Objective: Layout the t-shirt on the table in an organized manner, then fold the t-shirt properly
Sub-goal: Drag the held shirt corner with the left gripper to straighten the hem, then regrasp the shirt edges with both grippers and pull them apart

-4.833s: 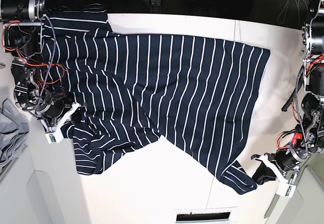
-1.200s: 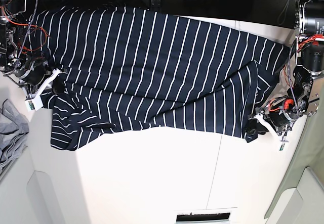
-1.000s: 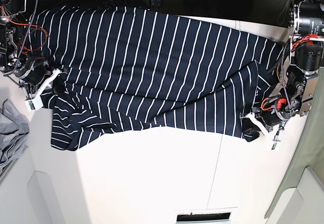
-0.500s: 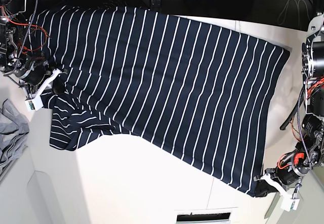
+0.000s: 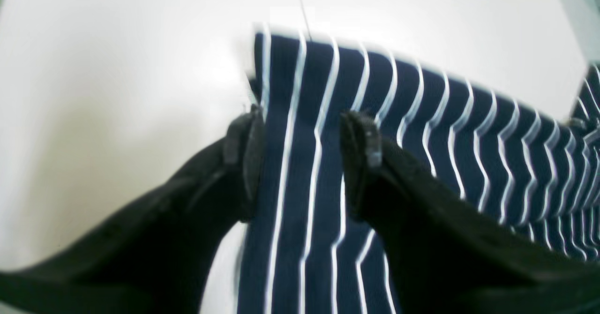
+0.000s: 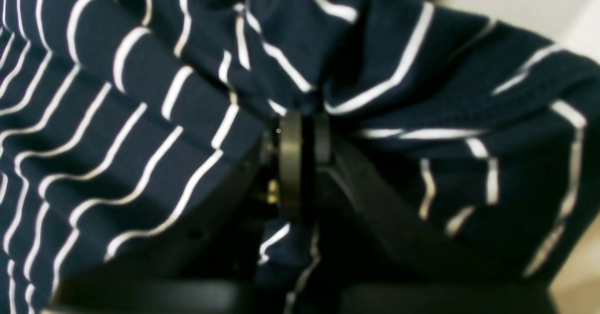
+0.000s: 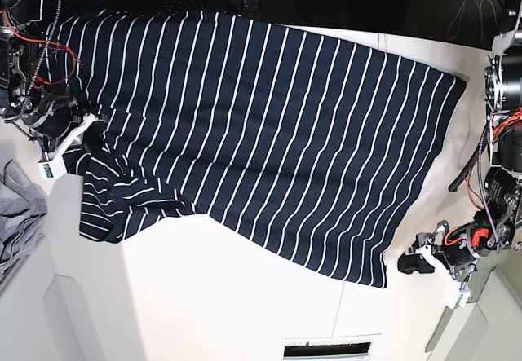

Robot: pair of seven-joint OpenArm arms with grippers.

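The navy white-striped t-shirt lies spread over the white table, with a bunched sleeve at the left. My right gripper is at the shirt's left edge, shut on a pinch of fabric; the right wrist view shows its jaws closed with the t-shirt gathered around them. At the right, my left gripper sits just off the shirt's near corner. In the left wrist view its jaws stand apart, and the t-shirt lies flat on the table beneath them.
A light grey garment hangs at the left edge, off the table. A dark slot is set at the near edge. Cables and arm bases stand at both sides and along the back.
The left gripper pulled the shirt's right corner toward the near edge, flattening the fold, then opened and let go. The corner has slipped back a little. The right gripper moved back and to the left before that.
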